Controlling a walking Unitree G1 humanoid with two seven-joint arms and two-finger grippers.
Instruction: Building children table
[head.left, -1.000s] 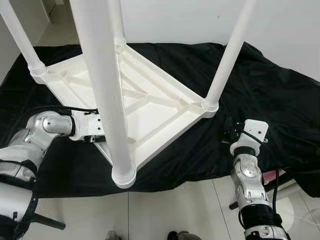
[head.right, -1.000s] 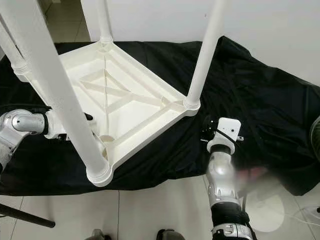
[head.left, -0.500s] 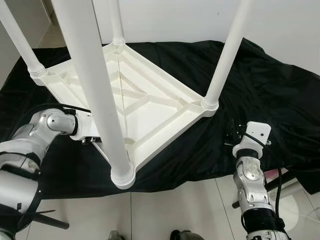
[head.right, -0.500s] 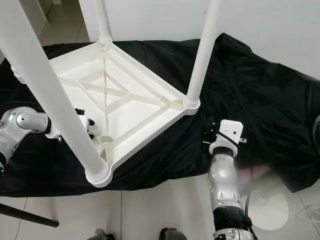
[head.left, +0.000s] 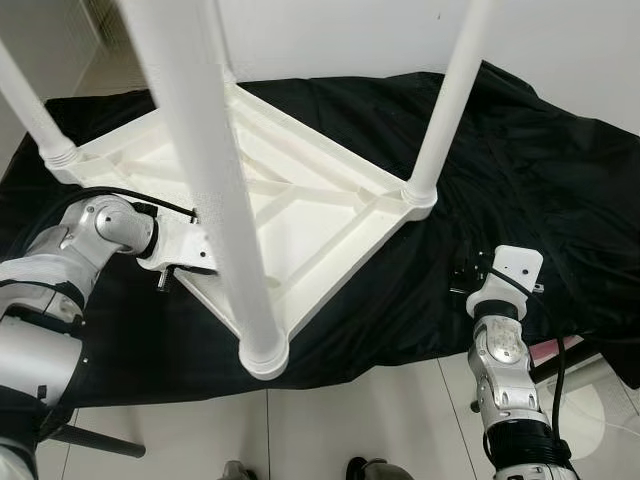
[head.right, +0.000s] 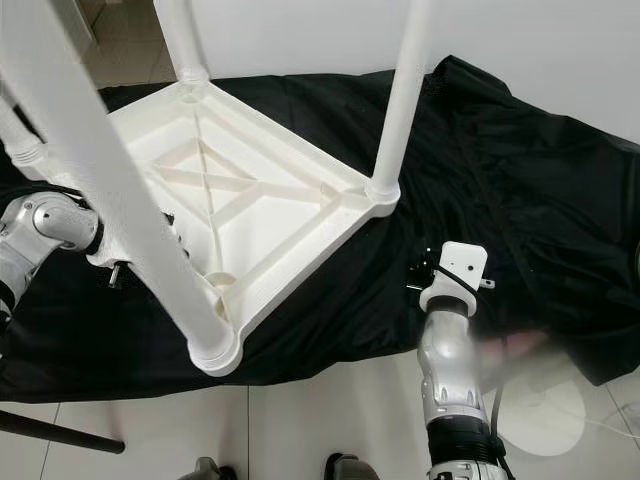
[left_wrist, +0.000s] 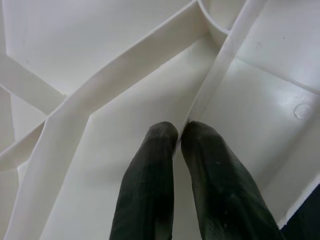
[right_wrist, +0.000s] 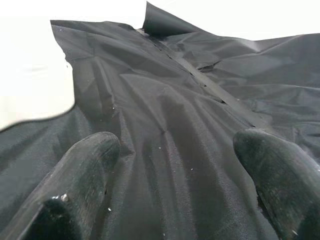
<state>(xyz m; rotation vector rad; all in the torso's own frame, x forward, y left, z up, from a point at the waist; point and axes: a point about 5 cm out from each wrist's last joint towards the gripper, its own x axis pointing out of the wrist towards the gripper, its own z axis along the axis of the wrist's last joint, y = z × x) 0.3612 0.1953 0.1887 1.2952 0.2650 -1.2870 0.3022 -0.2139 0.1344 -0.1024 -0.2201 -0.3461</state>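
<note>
A white plastic children's table (head.left: 300, 200) lies upside down on a black cloth (head.left: 540, 160), its four legs pointing up. The nearest leg (head.left: 215, 200) crosses the front of the picture. My left arm (head.left: 105, 225) reaches to the table's near left edge, behind that leg. In the left wrist view my left gripper (left_wrist: 179, 131) is shut on a thin rib (left_wrist: 215, 75) of the table's underside. My right gripper (right_wrist: 177, 142) stands open just over the cloth, right of the table and apart from it; it also appears in the head view (head.left: 465, 270).
The cloth hangs over the front edge of a low surface, with tiled floor (head.left: 350, 420) below it. A black stand foot (head.left: 90, 440) lies on the floor at the lower left. A white wall (head.left: 560, 40) rises behind.
The table's near corner and front leg have shifted slightly to the right, with my left gripper still on the rib. The right arm has hardly moved.
</note>
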